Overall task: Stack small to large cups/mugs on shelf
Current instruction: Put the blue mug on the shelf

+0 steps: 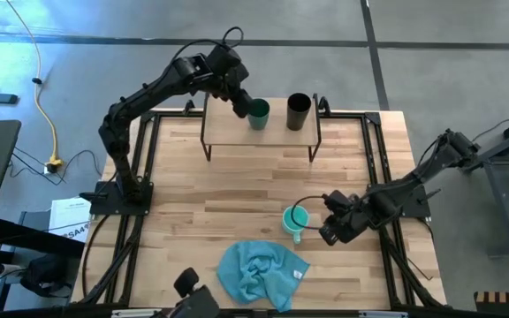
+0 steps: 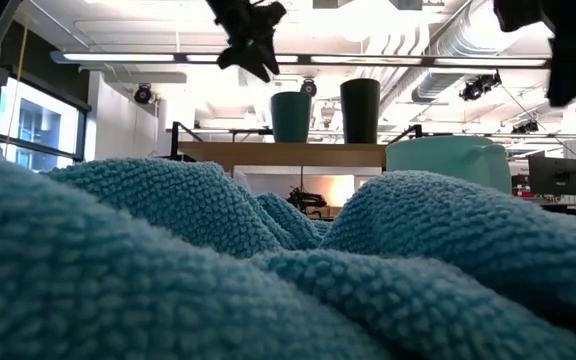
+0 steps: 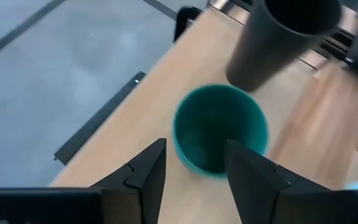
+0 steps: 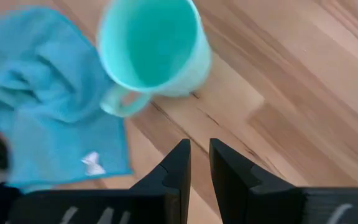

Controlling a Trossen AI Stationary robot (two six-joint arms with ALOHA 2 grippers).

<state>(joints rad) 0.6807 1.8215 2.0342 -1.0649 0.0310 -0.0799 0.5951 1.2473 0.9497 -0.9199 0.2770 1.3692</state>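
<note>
Your right gripper (image 4: 195, 163) hangs over the bare tabletop (image 1: 237, 185) with its fingers nearly closed and nothing between them, just beside the light turquoise mug (image 4: 151, 46). That mug stands upright on the table, well short of the shelf (image 1: 277, 134), its handle pointing toward the crumpled blue cloth (image 1: 259, 274) that lies near it.

The mug looks like glazed ceramic: stiff, fairly heavy for its size, slick on the wall and liable to chip if it tips. Spread the fingers first, then take it across the rim and wall on the side away from the handle; the loop itself looks too narrow and too rounded for a sure pinch.

Your left gripper (image 3: 191, 168) is up at the shelf, fingers spread and empty, above and to the left of the short dark teal cup (image 3: 219, 127). That cup stands upright on the shelf board, and the tall black cup (image 3: 281, 37) stands just beside it on the same board, apart from it. Both read as rigid, light and smooth-walled, and the tall one is probably the easier to knock over.
</note>
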